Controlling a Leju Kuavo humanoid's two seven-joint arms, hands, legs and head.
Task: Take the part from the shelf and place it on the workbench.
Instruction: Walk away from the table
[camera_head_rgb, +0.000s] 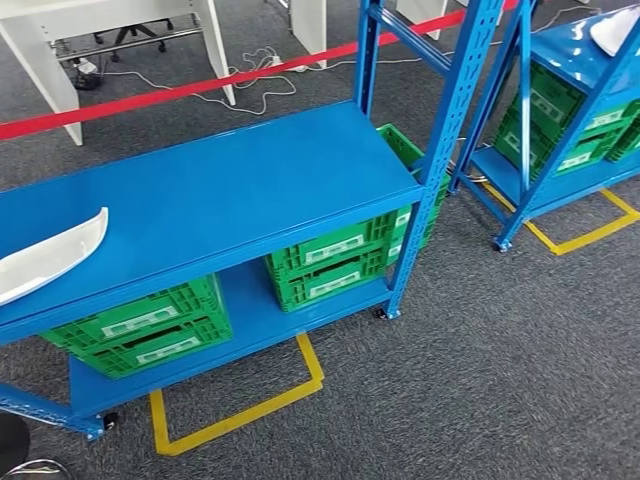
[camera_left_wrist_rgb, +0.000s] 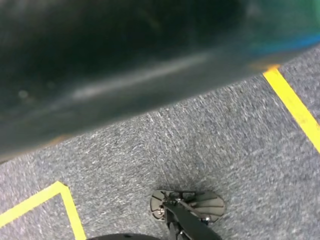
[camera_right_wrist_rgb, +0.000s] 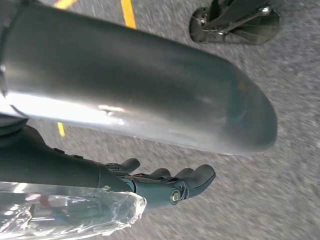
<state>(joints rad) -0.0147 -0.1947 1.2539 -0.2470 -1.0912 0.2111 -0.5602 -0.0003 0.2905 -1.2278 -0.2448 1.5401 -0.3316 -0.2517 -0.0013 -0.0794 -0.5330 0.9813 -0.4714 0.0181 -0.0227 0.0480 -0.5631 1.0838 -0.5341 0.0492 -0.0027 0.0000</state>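
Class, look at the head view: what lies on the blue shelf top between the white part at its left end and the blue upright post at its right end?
Nothing: the shelf top between the white part and the upright post is bare blue in the head view.

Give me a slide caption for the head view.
White part lying on blue shelf, green crates stored below, yellow floor tape marking its spot.

I see the white part (camera_head_rgb: 49, 255) cut off at the left edge; left wrist view's dark upper half is blurred.
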